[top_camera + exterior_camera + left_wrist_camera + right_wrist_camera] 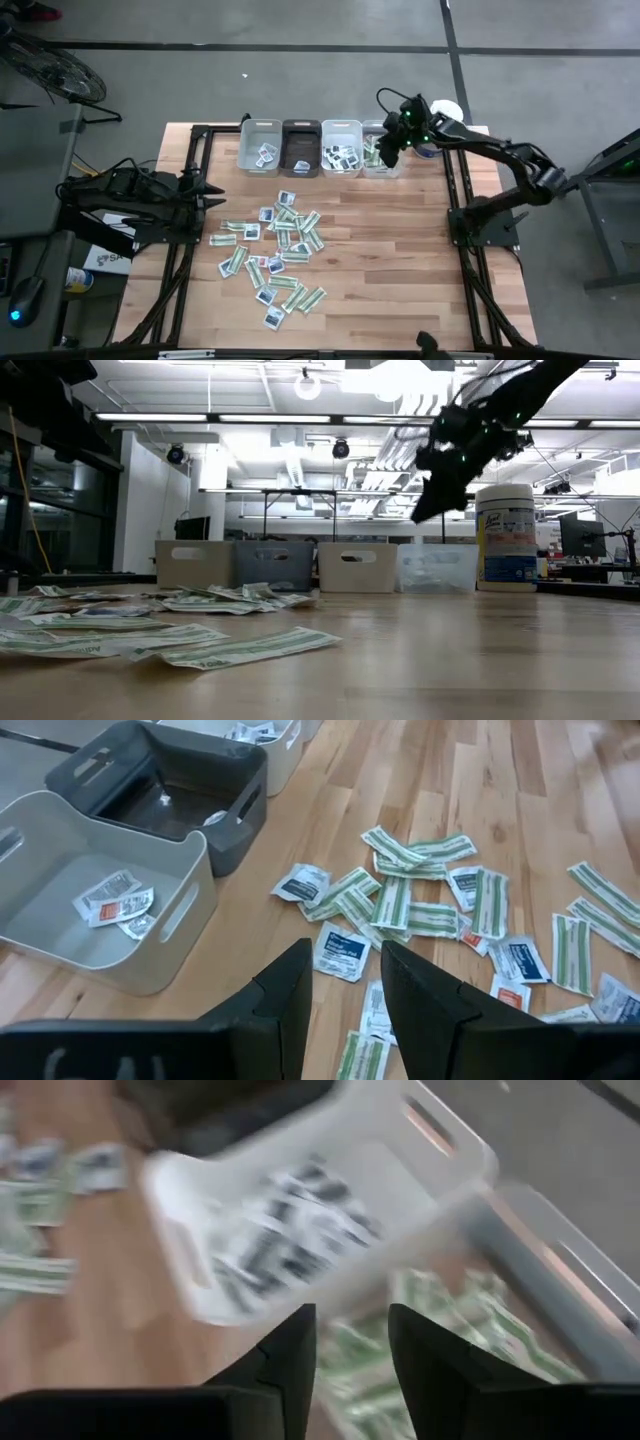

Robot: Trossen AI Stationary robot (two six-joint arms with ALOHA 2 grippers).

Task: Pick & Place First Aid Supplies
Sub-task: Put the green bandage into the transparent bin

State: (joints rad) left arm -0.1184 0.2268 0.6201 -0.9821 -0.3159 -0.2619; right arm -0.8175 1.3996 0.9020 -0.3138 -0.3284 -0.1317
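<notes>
The first aid supplies (280, 250) lie loose in a heap on the wooden table, green-and-white strips mixed with squarish white packets; they also show in the left wrist view (420, 900) and the low view (230, 645). More packets lie inside the four bins. My right gripper (386, 157) hangs open above the rightmost, clear bin (480, 1320), which holds green strips; nothing shows between its fingers (350, 1355). In the low view it hangs tilted (420, 510) over the bin row. My left gripper (207, 190) waits open at the table's left edge, its fingers (345, 985) pointing toward the heap.
Four bins stand in a row along the far edge: light grey (260, 148), dark grey (301, 148), white (342, 148) and clear (379, 150). A tall white canister with a blue label (506, 538) stands right of them. Bare wood lies right of the heap (400, 250).
</notes>
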